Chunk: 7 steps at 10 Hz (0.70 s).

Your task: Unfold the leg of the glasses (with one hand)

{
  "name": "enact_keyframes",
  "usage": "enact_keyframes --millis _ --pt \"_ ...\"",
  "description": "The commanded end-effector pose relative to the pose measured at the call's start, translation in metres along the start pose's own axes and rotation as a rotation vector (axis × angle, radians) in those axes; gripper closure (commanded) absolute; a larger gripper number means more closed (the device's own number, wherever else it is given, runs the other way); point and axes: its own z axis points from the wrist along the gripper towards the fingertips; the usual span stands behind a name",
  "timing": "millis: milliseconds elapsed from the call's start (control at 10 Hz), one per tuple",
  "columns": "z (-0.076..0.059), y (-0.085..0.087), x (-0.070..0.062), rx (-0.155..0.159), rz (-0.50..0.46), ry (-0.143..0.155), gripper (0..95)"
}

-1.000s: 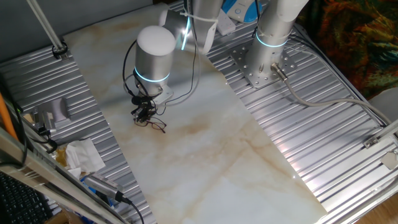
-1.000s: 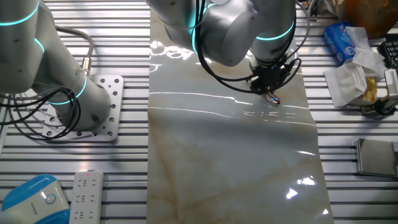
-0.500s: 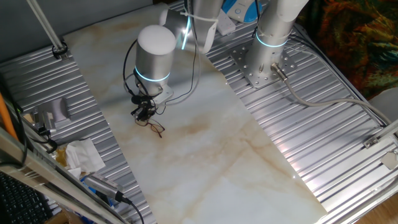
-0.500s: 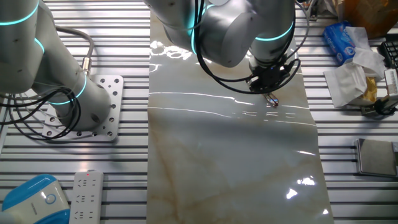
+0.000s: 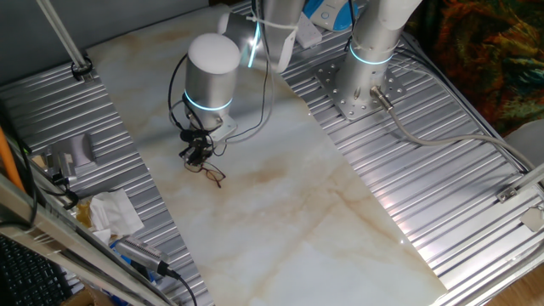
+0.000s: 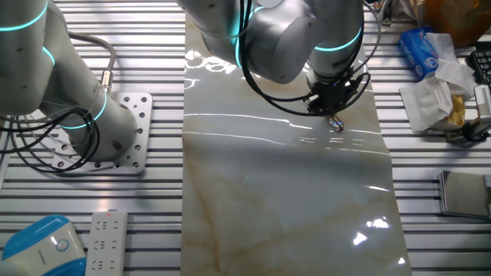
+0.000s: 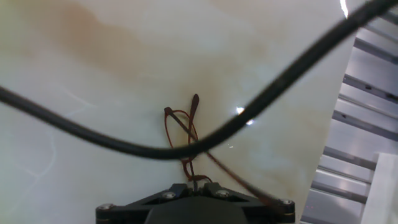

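Where the marbled bench (image 5: 289, 195) meets its ribbed metal side, the gripper (image 5: 196, 153) is seen low over the slab, its fingers drawn together on 1 end of the glasses (image 5: 212, 174). From the hand view the glasses (image 7: 186, 140) are shown hanging from the gripper (image 7: 195, 181), the thin reddish wire frame reaching away toward the slab, contact not discernible. A black cable (image 7: 205, 138) crosses in front. In the other fixed view the glasses (image 6: 336, 124) are just below the gripper (image 6: 331, 112).
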Motion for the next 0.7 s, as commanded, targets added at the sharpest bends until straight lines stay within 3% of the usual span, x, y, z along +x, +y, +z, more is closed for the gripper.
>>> enact_keyframes --millis 100,700 --pt "0.0023 0.003 0.0022 0.018 0.029 -0.003 76.0" --pt "0.0025 0.0036 0.0023 0.022 0.03 -0.004 76.0"
